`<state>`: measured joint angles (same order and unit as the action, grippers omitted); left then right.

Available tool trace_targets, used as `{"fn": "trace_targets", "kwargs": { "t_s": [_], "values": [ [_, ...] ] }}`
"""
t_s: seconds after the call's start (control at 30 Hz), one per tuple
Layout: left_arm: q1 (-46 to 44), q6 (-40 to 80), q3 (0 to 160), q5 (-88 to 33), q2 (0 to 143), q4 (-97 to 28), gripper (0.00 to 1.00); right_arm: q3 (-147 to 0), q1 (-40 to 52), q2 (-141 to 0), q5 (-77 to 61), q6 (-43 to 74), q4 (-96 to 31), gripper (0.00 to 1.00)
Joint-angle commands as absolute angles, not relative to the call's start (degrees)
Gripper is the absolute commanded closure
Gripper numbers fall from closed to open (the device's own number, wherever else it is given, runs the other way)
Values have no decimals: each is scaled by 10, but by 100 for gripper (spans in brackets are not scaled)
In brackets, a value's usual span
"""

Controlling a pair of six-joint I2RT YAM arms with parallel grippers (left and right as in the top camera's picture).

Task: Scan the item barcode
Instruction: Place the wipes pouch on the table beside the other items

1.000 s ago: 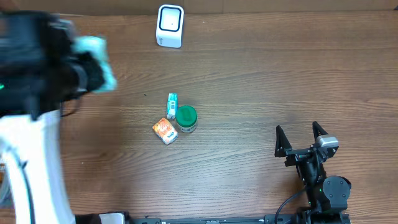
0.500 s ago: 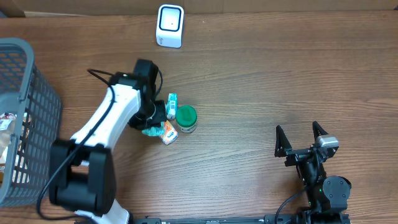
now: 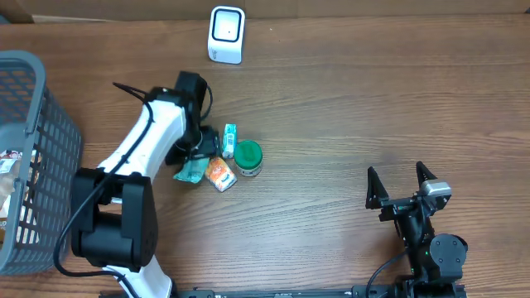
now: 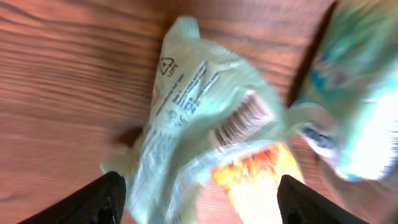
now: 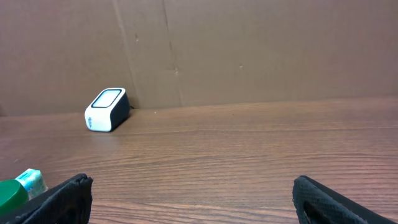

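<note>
The item, a pale green plastic packet, lies on the table left of a small cluster of goods. In the left wrist view its barcode faces up. My left gripper hangs just above it, open, with the packet lying loose below and between the fingers. The white barcode scanner stands at the table's far edge, and it also shows in the right wrist view. My right gripper rests open and empty at the front right.
An orange packet, a green-lidded jar and a small teal box crowd the item's right side. A grey mesh basket holding more goods stands at the left edge. Cardboard walls the back.
My left arm swung in from the left with the green packet, came down beside the cluster, and its jaws have opened. The packet now lies on the table.
</note>
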<state>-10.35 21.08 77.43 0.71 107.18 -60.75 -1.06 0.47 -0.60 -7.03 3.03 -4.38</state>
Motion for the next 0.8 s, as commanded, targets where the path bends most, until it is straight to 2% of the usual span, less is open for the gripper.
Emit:
{"fn": "trace_targets", "kwargs": {
  "t_s": [0.0,0.17,0.27,0.37,0.43,0.57,0.77],
  "values": [
    [-98,203,871,-10,1071,-656,20,-4,8,-2,-65,30,-42,0],
    [-98,192,995,-31,1047,-741,20,-4,8,-2,-65,30,-42,0],
    [-97,192,1101,-30,1024,-809,13,-5,8,-2,-65,30,-42,0],
    [-89,192,1182,-30,1009,-854,1,-5,8,-2,-65,30,-42,0],
    [-76,192,1242,-31,1002,-885,0,-4,8,-2,-65,30,-42,0],
    [-31,164,1375,-56,999,-947,0,-5,8,-2,-65,30,-42,0],
    [108,173,1524,-113,995,-968,0,-4,8,-2,-64,30,-42,0]
  ]
}}
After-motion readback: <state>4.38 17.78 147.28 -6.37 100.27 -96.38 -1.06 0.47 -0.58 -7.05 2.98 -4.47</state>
